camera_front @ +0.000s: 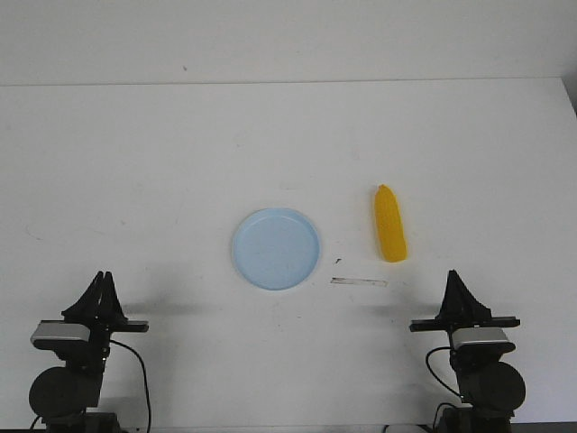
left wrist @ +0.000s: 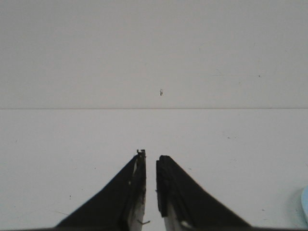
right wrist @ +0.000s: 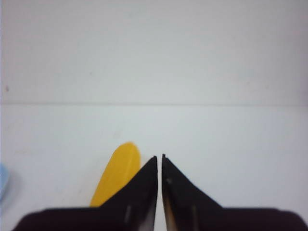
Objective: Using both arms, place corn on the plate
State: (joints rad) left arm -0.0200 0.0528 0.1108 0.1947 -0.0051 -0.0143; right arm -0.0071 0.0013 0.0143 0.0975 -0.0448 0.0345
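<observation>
Corn [camera_front: 389, 236] was seen lying on the table [camera_front: 162, 162], just right of the plate [camera_front: 276, 249], not touching. Left gripper [camera_front: 104, 277] & right gripper [camera_front: 453, 275] were parked at near edge, tips together, nothing held.

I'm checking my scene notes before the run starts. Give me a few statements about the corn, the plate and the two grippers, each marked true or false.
1. The corn lies on the plate. False: it lies on the table, to the plate's right.
2. The plate has nothing on it. True.
3. The right gripper holds the corn. False: its jaws are shut on nothing, short of the corn.
4. The left gripper is shut and holds nothing. True.
5. The corn is nearer the right gripper than the left. True.
</observation>
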